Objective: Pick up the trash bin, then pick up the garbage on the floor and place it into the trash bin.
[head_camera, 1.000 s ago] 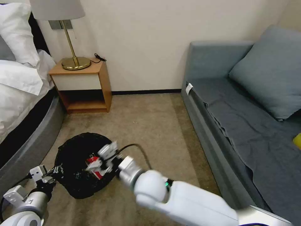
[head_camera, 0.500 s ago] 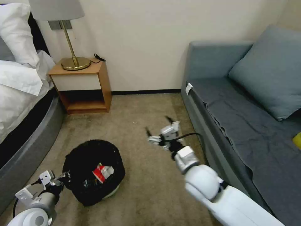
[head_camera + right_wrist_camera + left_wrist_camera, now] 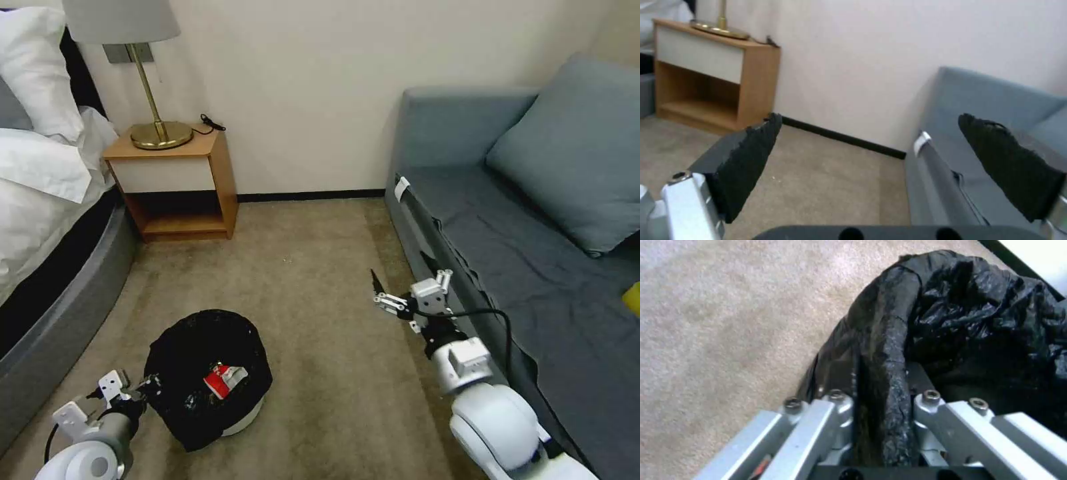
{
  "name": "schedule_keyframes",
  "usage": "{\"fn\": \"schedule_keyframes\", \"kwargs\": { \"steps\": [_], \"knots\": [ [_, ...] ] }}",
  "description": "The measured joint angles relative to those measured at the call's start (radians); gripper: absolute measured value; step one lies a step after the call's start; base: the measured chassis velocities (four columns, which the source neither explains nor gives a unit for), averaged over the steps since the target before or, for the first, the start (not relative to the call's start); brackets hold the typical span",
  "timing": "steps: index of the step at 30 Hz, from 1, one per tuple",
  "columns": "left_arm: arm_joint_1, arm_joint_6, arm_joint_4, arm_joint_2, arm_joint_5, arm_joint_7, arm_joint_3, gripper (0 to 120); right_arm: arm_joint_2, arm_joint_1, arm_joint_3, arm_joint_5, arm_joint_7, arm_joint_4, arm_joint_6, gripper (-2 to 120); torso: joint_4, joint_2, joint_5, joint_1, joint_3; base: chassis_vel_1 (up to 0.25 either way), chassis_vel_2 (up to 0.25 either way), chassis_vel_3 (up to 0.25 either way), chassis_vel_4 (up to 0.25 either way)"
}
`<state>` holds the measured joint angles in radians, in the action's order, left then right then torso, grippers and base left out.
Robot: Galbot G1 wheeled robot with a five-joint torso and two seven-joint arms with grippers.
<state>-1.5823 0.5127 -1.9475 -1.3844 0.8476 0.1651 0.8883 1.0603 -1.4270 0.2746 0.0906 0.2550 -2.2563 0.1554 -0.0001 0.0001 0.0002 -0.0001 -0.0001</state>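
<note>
Left pincer low at the near left, clamped on the rim of the bin; the wrist view has the black bag pinched narrow between its two fingers, with carpet alongside. Bed runs up the left edge, white pillows on it. Nightstand beside the bed against the wall, brass lamp on top, a black cord near the lamp base.

Bin stands on the floor just right of the left pincer, near the bed frame. White wall shows at its lower right; black bag drapes over the rim and down the sides. Red packet lies inside the bin, on the bag, toward the right side of the opening. Whether other litter is in there, cannot tell.

Bare carpet between bin and sofa.

Right pincer held above the floor, well apart from the bin, close to the sofa front edge. Spread wide, nothing between its pads; the wrist view looks across carpet to the wall, nightstand and sofa end. Black cable loops from the right wrist.

Sofa fills the right side, grey-blue, a cushion against its back, a small yellow object at the frame edge on the seat.
</note>
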Motion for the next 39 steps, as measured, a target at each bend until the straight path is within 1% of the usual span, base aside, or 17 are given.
{"fn": "schedule_keyframes", "kwargs": {
  "steps": [2, 5, 7, 10, 11, 16, 18, 19, 20, 22, 25, 27, 28, 30, 31, 35, 39],
  "knots": [
    [-0.002, -0.006, 0.002, 0.0, -0.01, -0.004, -0.001, 24, 0.015, -0.017, 0.007, -0.011, 0.0, -0.003, -0.007, 100, 0.0, 0.0, -0.0001, 0.0, 0.0, 0.0, 0.0, 0.0, 0.0],
    [-0.012, -0.053, 0.008, -0.001, -0.051, -0.045, -0.003, 39, 0.092, -0.089, 0.027, -0.057, 0.002, -0.018, -0.029, 100, 0.0002, 0.0, -0.0001, 0.0, 0.0, 0.0, 0.0, 0.0, 0.0],
    [-0.016, -0.068, 0.008, -0.001, -0.064, -0.059, -0.003, 45, 0.114, -0.108, 0.032, -0.07, 0.003, -0.023, -0.033, 100, 0.0001, 0.0, -0.0002, 0.0, 0.0, 0.0, 0.0, 0.0, 0.0],
    [-0.032, -0.14, 0.009, -0.003, -0.123, -0.114, -0.002, 59, 0.182, -0.177, 0.047, -0.122, 0.006, -0.037, -0.041, 100, 0.0001, 0.0, -0.0003, 0.0, 0.0, 0.0, 0.0, 0.0, 0.0],
    [-0.032, -0.14, 0.009, -0.003, -0.123, -0.114, -0.002, 59, 0.182, -0.177, 0.047, -0.122, 0.006, -0.037, -0.041, 100, 0.0001, 0.0, -0.0003, 0.0, 0.0, 0.0, 0.0, 0.0, 0.0],
    [-0.046, -0.232, -0.006, -0.01, -0.185, -0.18, 0.008, 77, 0.228, -0.239, 0.065, -0.171, 0.013, -0.042, -0.066, 100, 0.0002, 0.0, -0.0002, 0.0, 0.0, 0.0, 0.0, 0.0, 0.0],
    [-0.049, -0.295, -0.025, -0.013, -0.214, -0.211, 0.01, 86, 0.24, -0.262, 0.077, -0.189, 0.014, -0.049, -0.075, 100, 0.0002, 0.0, -0.0003, 0.0, 0.0, 0.0, 0.0, 0.0, 0.0],
    [-0.049, -0.295, -0.025, -0.013, -0.214, -0.211, 0.01, 86, 0.24, -0.262, 0.077, -0.189, 0.014, -0.049, -0.075, 100, 0.0002, 0.0, -0.0003, 0.0, 0.0, 0.0, 0.0, 0.0, 0.0],
    [-0.056, -0.331, -0.062, -0.022, -0.244, -0.226, 0.01, 94, 0.247, -0.274, 0.085, -0.198, 0.015, -0.054, -0.079, 100, 0.0, 0.0, -0.0002, 0.0, 0.0, 0.0, 0.0, 0.0, 0.0],
    [-0.063, -0.345, -0.084, -0.028, -0.27, -0.23, 0.009, 97, 0.25, -0.277, 0.087, -0.203, 0.017, -0.055, -0.08, 100, 0.0001, 0.0, 0.0, 0.0, 0.0, 0.0, 0.0, 0.0, 0.0],
    [-0.108, -0.379, -0.202, -0.063, -0.358, -0.236, -0.023, 100, 0.262, -0.281, 0.097, -0.204, 0.025, -0.058, -0.079, 100, 0.0001, 0.0, 0.0, 0.0, 0.0, 0.0, 0.0, 0.0, 0.0],
    [-0.122, -0.386, -0.232, -0.072, -0.379, -0.236, -0.032, 100, 0.263, -0.281, 0.101, -0.201, 0.026, -0.058, -0.078, 100, 0.0, 0.0, -0.0001, 0.0, 0.0, 0.0, 0.0, 0.0, 0.0],
    [-0.154, -0.408, -0.286, -0.089, -0.417, -0.241, -0.051, 100, 0.266, -0.276, 0.109, -0.193, 0.026, -0.059, -0.077, 100, -0.0001, 0.0, 0.0003, 0.0, 0.0, 0.0, 0.0, 0.0, 0.0],
    [-0.199, -0.449, -0.331, -0.108, -0.456, -0.263, -0.077, 100, 0.266, -0.264, 0.118, -0.179, 0.027, -0.056, -0.076, 100, 0.0001, 0.0, 0.0, 0.0, 0.0, 0.0, 0.0, 0.0, 0.0],
    [-0.199, -0.449, -0.331, -0.108, -0.456, -0.263, -0.077, 100, 0.266, -0.264, 0.118, -0.179, 0.027, -0.056, -0.076, 100, 0.0001, 0.0, 0.0, 0.0, 0.0, 0.0, 0.0, 0.0, 0.0],
    [-0.267, -0.597, -0.34, -0.138, -0.566, -0.307, -0.1, 100, 0.259, -0.22, 0.132, -0.146, 0.027, -0.033, -0.068, 100, 0.0001, 0.0, -0.0001, 0.0, 0.0, 0.0, 0.0, 0.0, 0.0],
    [-0.282, -0.616, -0.337, -0.148, -0.57, -0.309, -0.1, 100, 0.253, -0.2, 0.134, -0.125, 0.027, -0.021, -0.059, 100, 0.0003, 0.0, 0.0, 0.0, 0.0, 0.0, 0.0, 0.0, 0.0]
  ]
}}
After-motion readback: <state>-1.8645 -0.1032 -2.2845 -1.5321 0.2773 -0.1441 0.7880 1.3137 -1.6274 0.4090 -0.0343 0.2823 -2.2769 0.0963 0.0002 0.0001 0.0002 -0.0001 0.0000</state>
